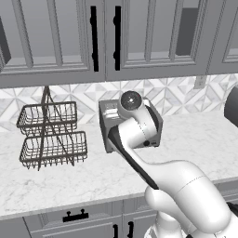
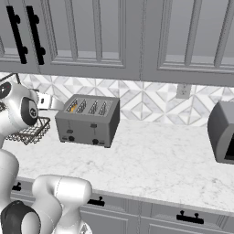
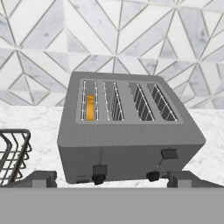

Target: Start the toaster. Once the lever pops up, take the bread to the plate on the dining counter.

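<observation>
The grey-silver toaster (image 3: 131, 135) stands on the marble top against the tiled wall, its front with black levers and knobs facing me. The bread (image 3: 90, 107) sits deep in the leftmost slot, only its golden-orange edge showing. The left lever (image 3: 99, 169) sits lower than the right lever (image 3: 169, 153). My gripper (image 3: 113, 178) hovers just in front of and above the toaster, open, fingertips (image 3: 41, 177) spread wide with nothing between them. In the left base view my arm covers much of the toaster (image 1: 108, 122). From the right base view the toaster (image 2: 89, 121) is fully visible. The plate and dining counter are out of view.
A two-tier wire basket (image 1: 51, 135) stands left of the toaster, close to my hand (image 2: 45, 101). A dark appliance (image 2: 223, 132) sits at the far right of the counter. Upper cabinets (image 2: 114, 36) hang overhead. A wall outlet (image 2: 183, 90) is behind.
</observation>
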